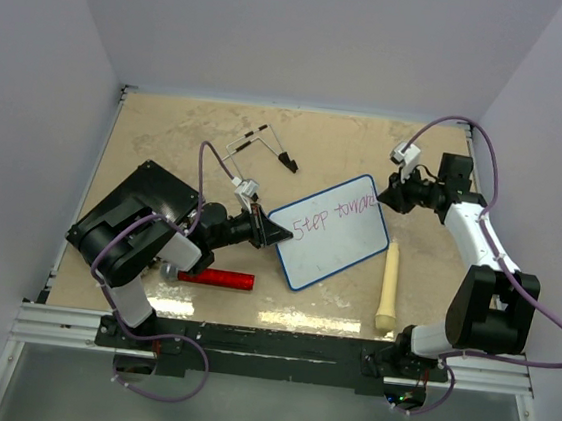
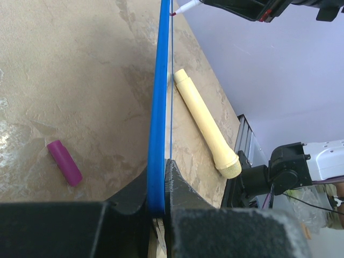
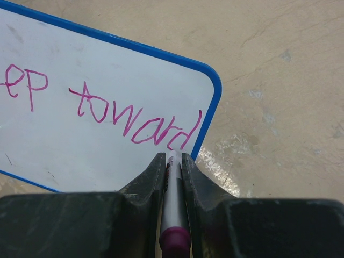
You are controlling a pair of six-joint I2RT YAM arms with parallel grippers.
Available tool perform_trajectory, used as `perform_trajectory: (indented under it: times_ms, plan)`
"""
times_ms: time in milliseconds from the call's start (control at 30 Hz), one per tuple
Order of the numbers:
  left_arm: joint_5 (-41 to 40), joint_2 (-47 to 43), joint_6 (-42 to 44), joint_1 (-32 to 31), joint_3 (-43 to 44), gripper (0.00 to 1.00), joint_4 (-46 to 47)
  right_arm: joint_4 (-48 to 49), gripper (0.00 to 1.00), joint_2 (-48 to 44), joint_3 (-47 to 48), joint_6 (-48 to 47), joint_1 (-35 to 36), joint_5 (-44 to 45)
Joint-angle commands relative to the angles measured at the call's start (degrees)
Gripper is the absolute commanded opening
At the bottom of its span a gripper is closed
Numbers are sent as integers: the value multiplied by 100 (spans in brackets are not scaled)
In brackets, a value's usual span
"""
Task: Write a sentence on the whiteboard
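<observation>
The whiteboard (image 1: 342, 249) lies tilted at the table's middle, a white board with a thin blue rim. In purple-pink the sentence (image 1: 336, 214) reads "Step toward" along its upper part. My left gripper (image 1: 277, 232) is shut on the board's left corner; in the left wrist view the blue rim (image 2: 159, 97) runs edge-on between the jaws of the left gripper (image 2: 159, 171). My right gripper (image 1: 391, 195) is shut on a marker (image 3: 173, 199). In the right wrist view the marker's tip touches the whiteboard (image 3: 107, 64) just under the last "d" of the sentence (image 3: 134, 121), between the tips of the right gripper (image 3: 172, 157).
A cream microphone-shaped stick (image 1: 389, 287) lies right of the board. A red cylinder (image 1: 216, 278) lies near the front, and a purple cap (image 2: 64, 162) sits on the table. A black slab (image 1: 146, 201) lies under the left arm. A thin black wire frame (image 1: 263, 146) lies behind.
</observation>
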Motion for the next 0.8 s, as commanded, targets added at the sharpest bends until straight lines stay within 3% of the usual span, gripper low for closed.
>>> perform_trajectory:
  times_ms: [0, 467, 767]
  plan:
    - [139, 3, 353, -22, 99, 0, 378, 233, 0, -91, 151, 21, -47, 255]
    - [148, 12, 353, -22, 91, 0, 396, 470, 0, 23, 406, 259, -56, 44]
    - [139, 11, 361, -13, 82, 0, 396, 155, 0, 6, 160, -66, -56, 79]
